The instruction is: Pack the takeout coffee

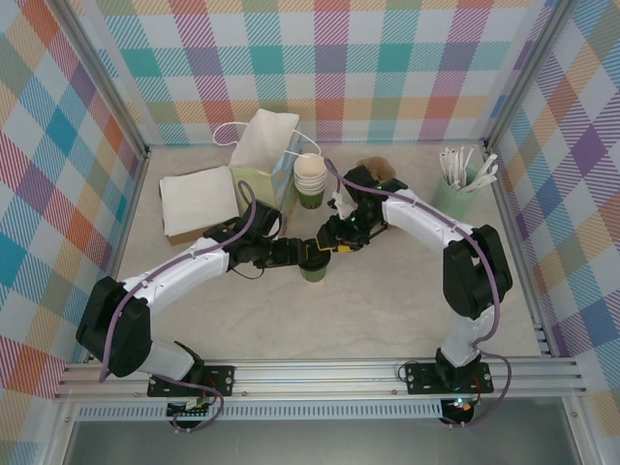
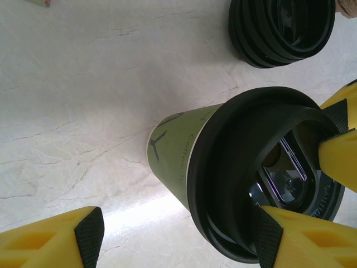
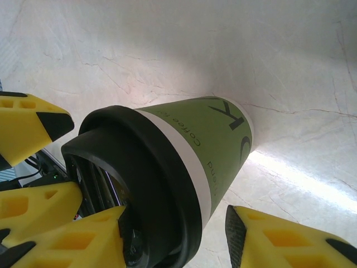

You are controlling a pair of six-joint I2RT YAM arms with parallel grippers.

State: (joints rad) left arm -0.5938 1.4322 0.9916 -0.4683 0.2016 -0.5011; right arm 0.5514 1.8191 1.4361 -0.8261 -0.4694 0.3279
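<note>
The takeout coffee cup [image 1: 315, 269] stands upright mid-table, its green wall [image 2: 178, 145] [image 3: 223, 134] cream-banded at the top. The black lid [image 2: 234, 167] [image 3: 139, 173] sits on its rim. My left gripper [image 1: 298, 254] [image 2: 179, 226] is open: one pad [image 2: 268, 237] rests on the lid's top and the other finger [image 2: 83, 231] stands well clear of the cup. From the other side my right gripper [image 1: 334, 244] [image 3: 177, 223] straddles the lid's rim, open. One of its pads [image 3: 125, 229] is on the lid's top; the other [image 3: 234, 234] hangs a little off the cup wall.
A white paper bag [image 1: 266, 145] stands at the back left beside a stack of napkins [image 1: 199, 199]. Nested cups [image 1: 310, 176] are just behind the grippers, a stack of black lids [image 2: 281, 28] close by. The mint-green pot of sticks [image 1: 460, 189] is at the back right.
</note>
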